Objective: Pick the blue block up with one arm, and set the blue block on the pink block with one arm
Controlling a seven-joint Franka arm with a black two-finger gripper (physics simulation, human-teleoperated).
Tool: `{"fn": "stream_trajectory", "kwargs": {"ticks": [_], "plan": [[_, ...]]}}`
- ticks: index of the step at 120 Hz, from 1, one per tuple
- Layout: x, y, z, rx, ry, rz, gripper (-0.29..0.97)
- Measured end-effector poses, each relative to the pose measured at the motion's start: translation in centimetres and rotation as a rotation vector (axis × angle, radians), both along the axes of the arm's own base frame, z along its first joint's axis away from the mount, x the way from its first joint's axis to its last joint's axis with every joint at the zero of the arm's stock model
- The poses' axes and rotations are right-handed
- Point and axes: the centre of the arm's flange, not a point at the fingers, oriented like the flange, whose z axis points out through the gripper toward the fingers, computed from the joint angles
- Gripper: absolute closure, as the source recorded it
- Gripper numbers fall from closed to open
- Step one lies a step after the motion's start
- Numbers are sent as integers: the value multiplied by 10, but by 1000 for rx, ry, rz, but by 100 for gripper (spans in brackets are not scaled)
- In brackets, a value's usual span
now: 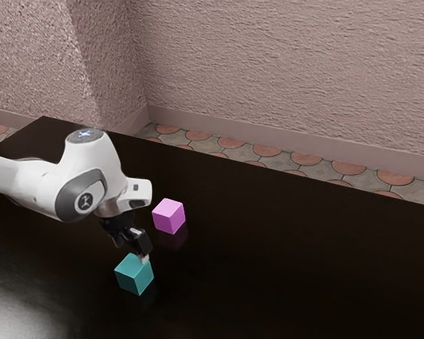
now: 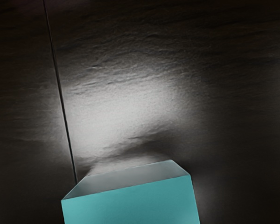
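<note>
**A:** Where is the blue block?

**B:** The blue block [image 1: 133, 277], a teal-toned cube, is down at the dark glossy table [image 1: 304, 254], toward the near side, with a faint reflection under it. It rests on the surface.

**A:** And the arm?

**B:** The white arm [image 1: 78, 183] comes in from the exterior view's left and bends downward. Its black gripper [image 1: 141, 258] is right at the cube's top, on the side facing the pink block.

**A:** Is it gripping the cube?

**B:** That cannot be told; the view is too cramped there.

**A:** What does the wrist view show?

**B:** The blue block [image 2: 130, 200] is close under the hand, with its top face and one side face visible. Beyond it is the table [image 2: 130, 107] with a bright glare patch and a thin dark seam [image 2: 60, 93] running across it.

**A:** And the pink block?

**B:** The pink block [image 1: 169, 215] stands by itself on the table, farther back and toward the exterior view's right of the blue block. It is near the blue block but apart from it, and nothing is on top of it.
</note>
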Motion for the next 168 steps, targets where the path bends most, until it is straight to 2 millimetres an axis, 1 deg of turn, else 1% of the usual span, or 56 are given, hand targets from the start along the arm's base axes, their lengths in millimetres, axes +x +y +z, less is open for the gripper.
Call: {"fn": "stream_trajectory", "kwargs": {"ticks": [15,25,60,80,102,117,128,149,168], "plan": [[1,2,-13,-6,12,-2,0],[3,4,-17,-8,9,-3,0],[5,9,-21,-47,3,53,0],[4,7,-23,-17,10,7,0],[3,6,-38,-11,33,-6,0],[3,6,-47,-29,44,21,0],[4,10,-52,-38,47,46,0],[4,25,-58,-42,53,87,0],[4,24,-58,-42,52,88,0]]}}
